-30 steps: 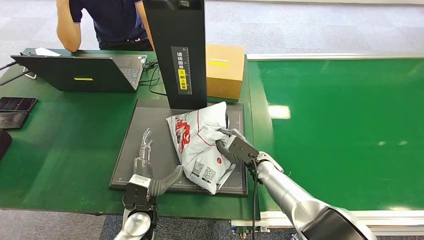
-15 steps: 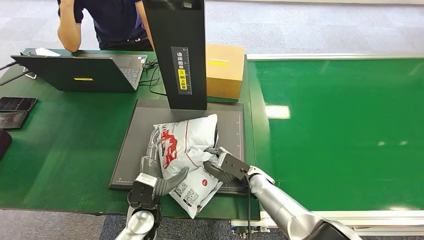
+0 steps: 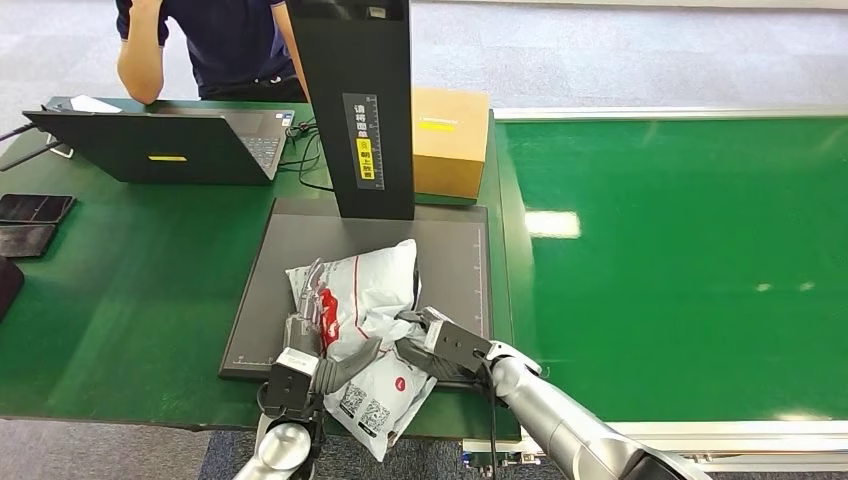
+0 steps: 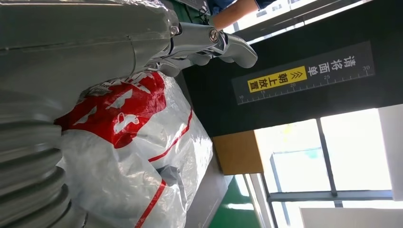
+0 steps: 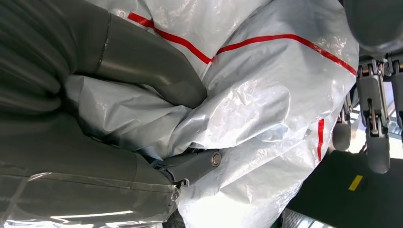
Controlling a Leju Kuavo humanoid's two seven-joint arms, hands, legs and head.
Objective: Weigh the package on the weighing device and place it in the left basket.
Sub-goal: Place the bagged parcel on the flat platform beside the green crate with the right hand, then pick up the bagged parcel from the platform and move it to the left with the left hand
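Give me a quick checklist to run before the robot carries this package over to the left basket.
1. Right hand grips the white plastic package: ok; the right wrist view shows its thumb and fingers bunching the plastic.
2. Left hand secures the package: not ok; it lies open against the package's side, thumb under it.
3. Package off the dark weighing platform: not ok; it overhangs the near edge but partly lies over it.
4. Left basket located: cannot tell.
5. Path leftward: not ok; laptop and phones sit on the table's left side.
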